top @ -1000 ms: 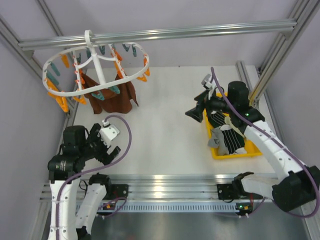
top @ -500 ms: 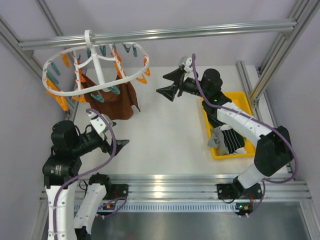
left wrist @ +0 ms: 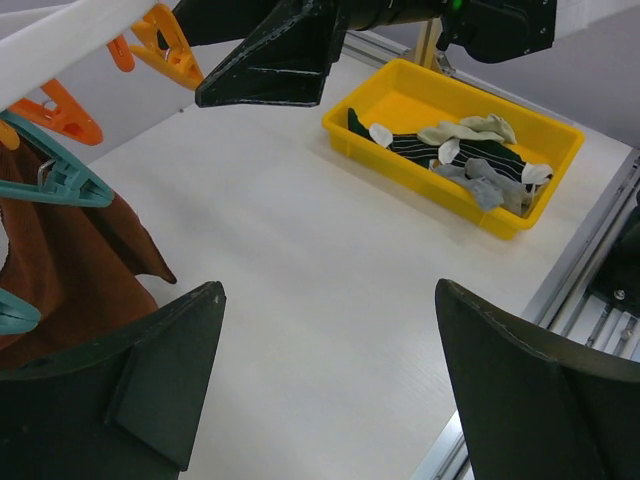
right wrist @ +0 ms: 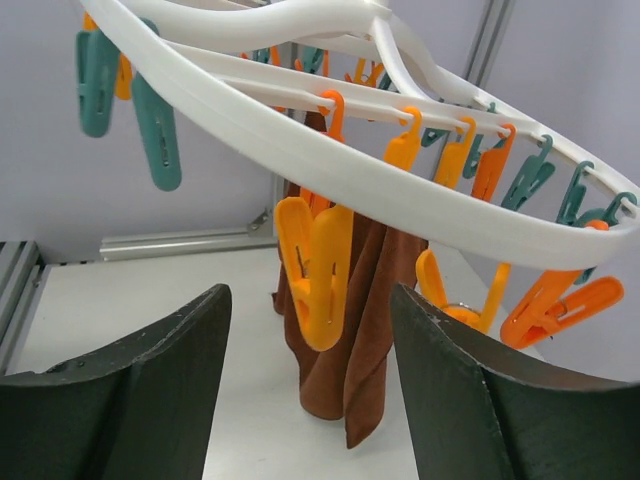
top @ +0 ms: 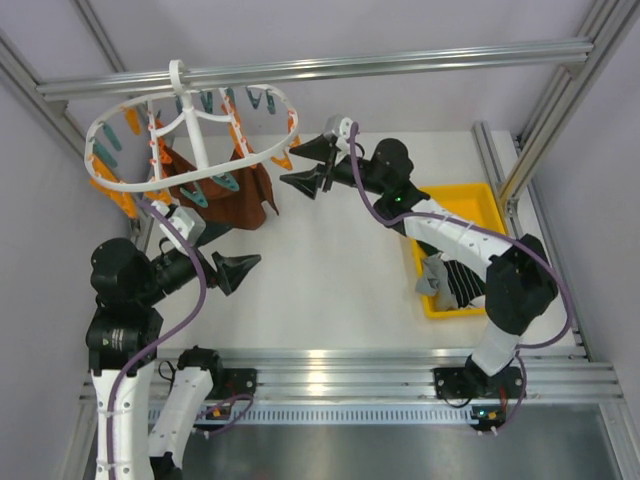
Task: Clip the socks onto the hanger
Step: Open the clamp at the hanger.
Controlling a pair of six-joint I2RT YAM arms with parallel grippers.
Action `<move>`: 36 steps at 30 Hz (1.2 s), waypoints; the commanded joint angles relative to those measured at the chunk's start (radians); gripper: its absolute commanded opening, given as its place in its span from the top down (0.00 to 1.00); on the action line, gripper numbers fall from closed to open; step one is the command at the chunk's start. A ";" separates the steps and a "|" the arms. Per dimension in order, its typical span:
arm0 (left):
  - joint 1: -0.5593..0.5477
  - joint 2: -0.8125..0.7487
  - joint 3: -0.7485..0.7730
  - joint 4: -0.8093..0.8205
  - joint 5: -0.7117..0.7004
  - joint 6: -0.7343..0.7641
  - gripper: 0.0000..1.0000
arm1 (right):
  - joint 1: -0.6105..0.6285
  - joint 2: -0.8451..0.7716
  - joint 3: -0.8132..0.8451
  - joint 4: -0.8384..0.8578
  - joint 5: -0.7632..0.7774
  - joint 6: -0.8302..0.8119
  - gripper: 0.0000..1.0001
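The white round hanger [top: 190,135] hangs from the top bar at the far left, with orange and teal clips and a brown cloth [top: 225,200] clipped under it. Several socks [top: 452,275], grey, cream and black-and-white striped, lie in the yellow tray [top: 478,200] at the right; they also show in the left wrist view [left wrist: 470,155]. My right gripper [top: 310,165] is open and empty, raised just right of the hanger's rim, facing an orange clip [right wrist: 318,270]. My left gripper [top: 235,270] is open and empty, below the hanger, over the table.
An aluminium frame bar [top: 400,62] runs across the back and carries the hanger's hook. Upright frame posts stand at both sides. The brown cloth [right wrist: 350,340] hangs down to the table behind the orange clip. A metal rail runs along the near edge.
My right gripper has swung from over the tray leftward up to the hanger's rim. My left gripper has risen and turned toward the middle of the table.
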 commanded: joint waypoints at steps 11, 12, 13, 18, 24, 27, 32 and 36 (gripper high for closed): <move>0.002 0.040 0.028 0.161 -0.038 -0.141 0.10 | 0.042 0.065 0.106 0.082 -0.036 -0.014 0.57; 0.002 0.044 0.026 0.167 -0.043 -0.150 0.10 | 0.048 0.065 0.104 0.082 -0.039 -0.017 0.60; 0.002 0.047 0.026 0.171 -0.043 -0.156 0.10 | 0.051 0.067 0.104 0.080 -0.044 -0.019 0.62; 0.000 0.058 0.026 0.230 -0.061 -0.225 0.12 | 0.068 0.070 0.118 0.067 -0.056 -0.017 0.82; 0.000 0.063 0.037 0.253 -0.130 -0.317 0.18 | 0.112 0.038 0.090 0.041 -0.024 -0.011 1.00; 0.002 0.055 0.031 0.253 -0.184 -0.397 0.24 | 0.147 0.016 0.063 0.031 0.045 -0.011 1.00; 0.002 0.058 0.037 0.215 -0.268 -0.532 0.27 | 0.200 -0.013 0.023 0.034 0.185 0.019 1.00; 0.002 0.095 0.041 0.227 -0.288 -0.595 0.28 | 0.221 -0.024 0.018 0.031 0.211 0.047 1.00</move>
